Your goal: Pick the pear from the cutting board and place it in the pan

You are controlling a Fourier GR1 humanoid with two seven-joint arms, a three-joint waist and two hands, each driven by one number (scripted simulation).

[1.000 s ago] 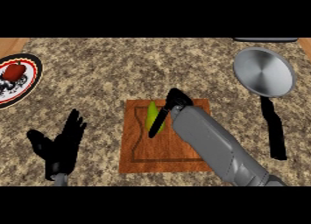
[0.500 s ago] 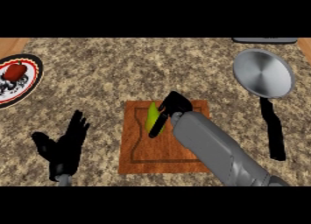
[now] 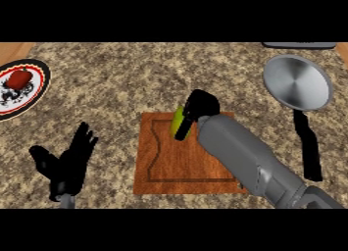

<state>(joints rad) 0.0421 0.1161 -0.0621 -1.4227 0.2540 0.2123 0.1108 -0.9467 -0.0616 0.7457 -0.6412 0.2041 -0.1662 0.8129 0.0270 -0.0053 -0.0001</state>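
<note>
Right robot hand (image 3: 202, 105) curled round pear (image 3: 178, 119) at far edge of cutting board (image 3: 176, 166), left robot hand (image 3: 68, 164) spread near front-left corner of desk (image 3: 133, 73), pan (image 3: 298, 81) at far-right corner.

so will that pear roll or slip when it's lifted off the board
The pear looks rounded, so it could roll on the flat cutting board if nudged. Its skin looks smooth, so it may slip. It seems small beside the right robot hand, so probably light.
</note>
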